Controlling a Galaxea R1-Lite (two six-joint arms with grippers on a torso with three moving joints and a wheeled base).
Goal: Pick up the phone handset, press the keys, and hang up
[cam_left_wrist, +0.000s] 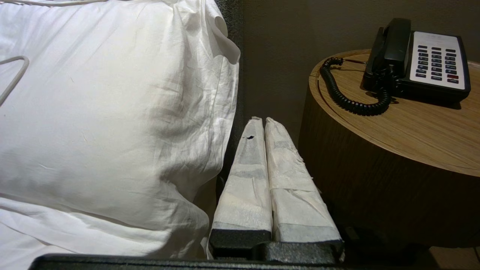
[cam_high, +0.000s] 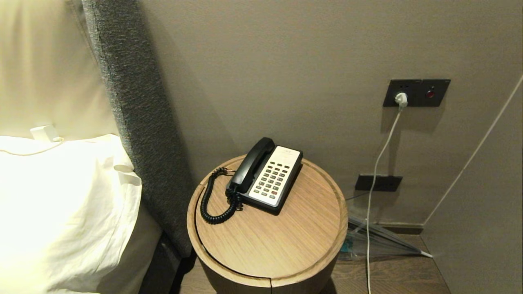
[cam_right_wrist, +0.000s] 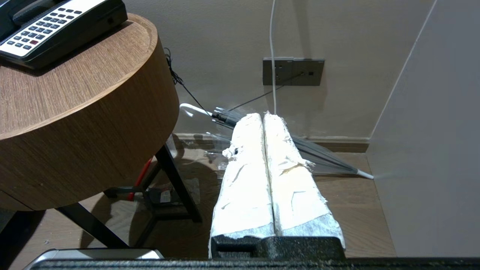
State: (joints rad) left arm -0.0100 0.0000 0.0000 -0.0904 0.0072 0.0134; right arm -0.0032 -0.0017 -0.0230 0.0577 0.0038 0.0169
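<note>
Only wrist views show closed hands (cam_left_wrist: 264, 120).

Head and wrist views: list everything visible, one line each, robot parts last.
phone handset: one, black, cradled on the phone's left side
phone base: one, black with white keypad, on the table
coiled cord: one, black, looped on the tabletop
round table: one, wood, beside the bed
pillow: one, white, on the bed
headboard: one, grey, left of the table
wall sockets: dark, white plug in the upper one
umbrella: one, clear, on the floor
left gripper: shut, beside the pillow
right gripper: shut, beside the table
</note>
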